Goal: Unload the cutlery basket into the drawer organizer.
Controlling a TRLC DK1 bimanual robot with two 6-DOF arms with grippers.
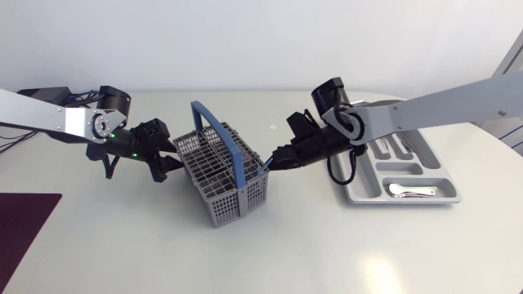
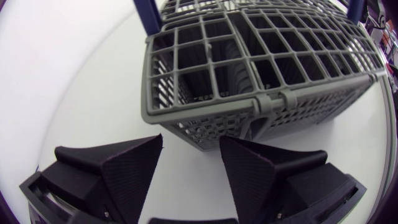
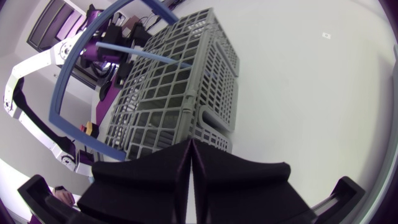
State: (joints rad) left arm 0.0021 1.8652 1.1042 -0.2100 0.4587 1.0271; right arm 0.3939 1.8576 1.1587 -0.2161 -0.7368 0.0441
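While the cutlery basket (image 2: 211, 107) stands on the surface (image 1: 327, 245) between my two arms, my left claw (image 2: 190, 146) sits low at one of its long sides, fingers spread wide apart with nothing between them. The basket's grey grid wall is just ahead of that gap, close to the fingertips; I cannot tell whether it touches them.

My right claw (image 3: 190, 146) faces the opposite side of the basket, its two fingers pressed together with nothing held between them. The basket's rim lies just ahead of its tip. The blue handle (image 1: 233, 143) arches upright over the basket, ahead of and above this claw. A thin pale-blue rod (image 3: 149, 56) shows above the basket's top, beyond the right claw's tip; I cannot tell what it is. The compartments I can see into from the left claw look dark, and their contents are unclear.

The drawer organizer (image 1: 445, 175) lies flat on the surface behind my right claw, partly under that arm's link. It holds several cutlery pieces (image 1: 409, 190) in its compartments. A dark mat (image 1: 24, 220) lies well apart from both claws, off to the side of my left arm.
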